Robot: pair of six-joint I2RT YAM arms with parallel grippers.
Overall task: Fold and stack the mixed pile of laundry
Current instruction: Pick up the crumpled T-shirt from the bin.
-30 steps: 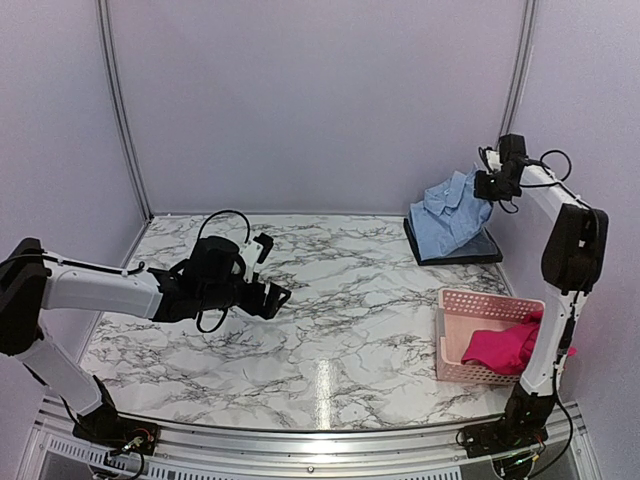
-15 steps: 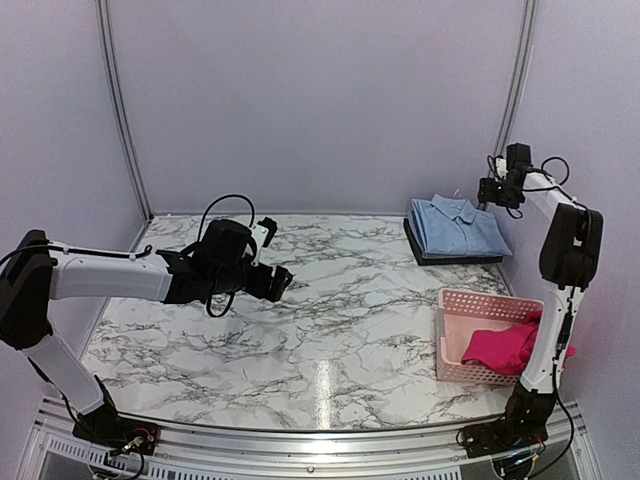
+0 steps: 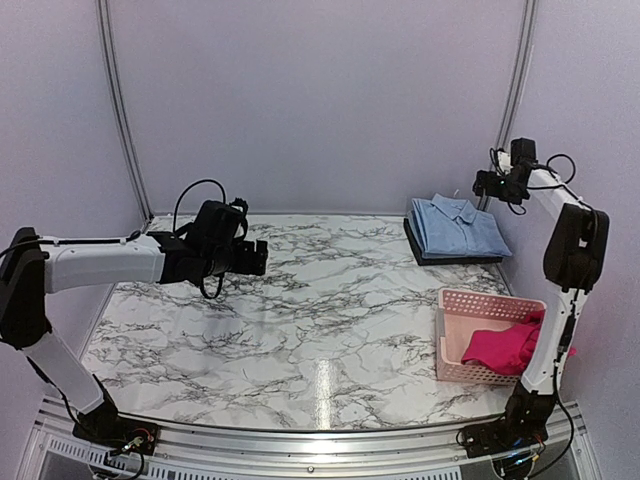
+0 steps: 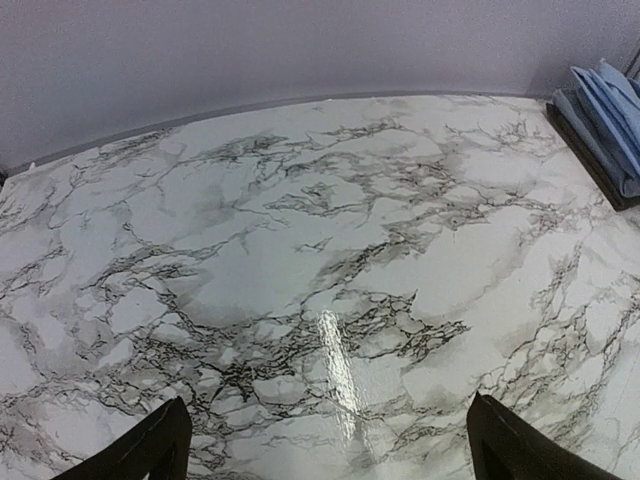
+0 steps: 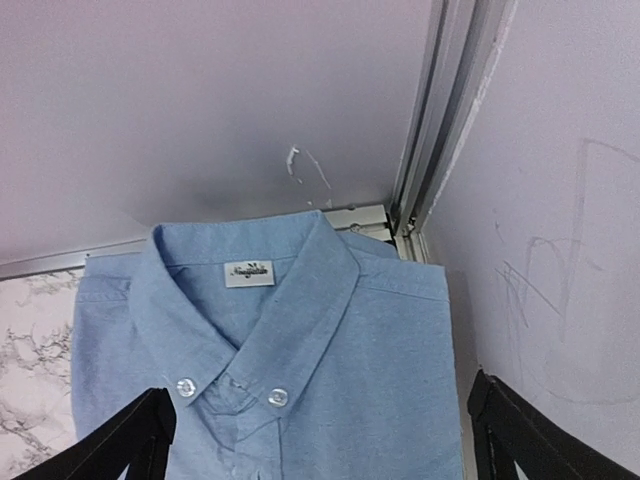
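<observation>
**Right gripper.** You saw the right gripper with its fingers spread wide and nothing between them. The light blue shirt lay just below and ahead of those fingers. It was fine woven cloth, folded into a flat rectangle with the collar uppermost. Two clear buttons sat at the collar points. A small white label inside the collar carried dark script too small to read. The shirt rested on a flat dark tray.

**Left gripper.** The left gripper was likewise spread and empty above the glossy, grey-veined marble table. The shirt lay well off to the right of its fingers.

**Basket.** The magenta-red garment lay crumpled in the pink lattice basket, heaped toward its right side, well apart from both grippers.
</observation>
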